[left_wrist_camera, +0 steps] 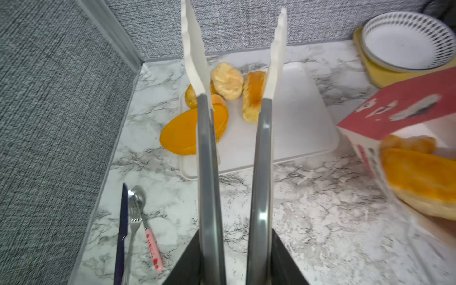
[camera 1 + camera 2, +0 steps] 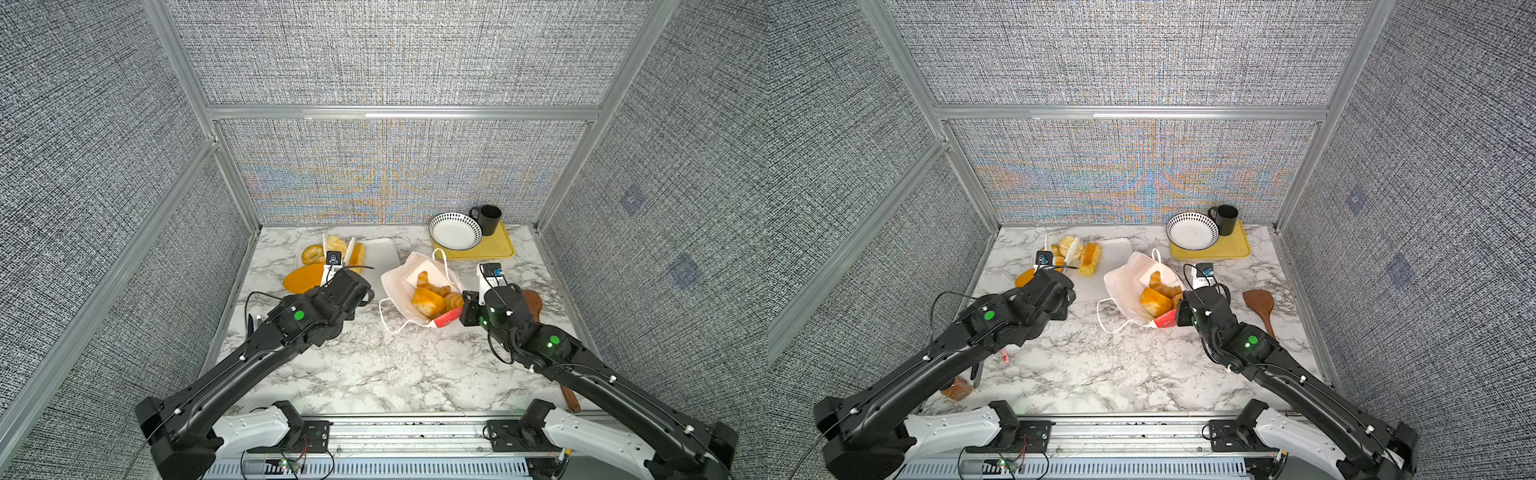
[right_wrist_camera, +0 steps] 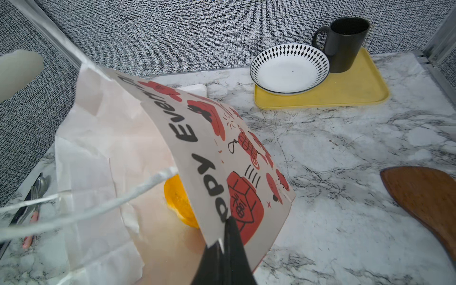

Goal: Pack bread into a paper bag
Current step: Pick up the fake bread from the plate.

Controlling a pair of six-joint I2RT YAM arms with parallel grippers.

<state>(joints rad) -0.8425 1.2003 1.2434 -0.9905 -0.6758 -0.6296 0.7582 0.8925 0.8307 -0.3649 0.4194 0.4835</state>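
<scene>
The right hand (image 3: 228,222) is pinched tight on the rim of the paper bag (image 2: 399,286). The bag leans tipped on the marble desk (image 2: 374,365) with its mouth open. Bread (image 2: 428,301), a croissant among it, lies inside. To the bag's left, the left hand (image 1: 234,261) clasps tongs (image 1: 207,172). Their white tips stand apart and empty above a white board (image 1: 291,118) that carries loose rolls (image 1: 226,81). Beyond the bag sit a yellow tray (image 2: 498,249), a bowl (image 2: 455,230) and a black mug (image 2: 488,218).
</scene>
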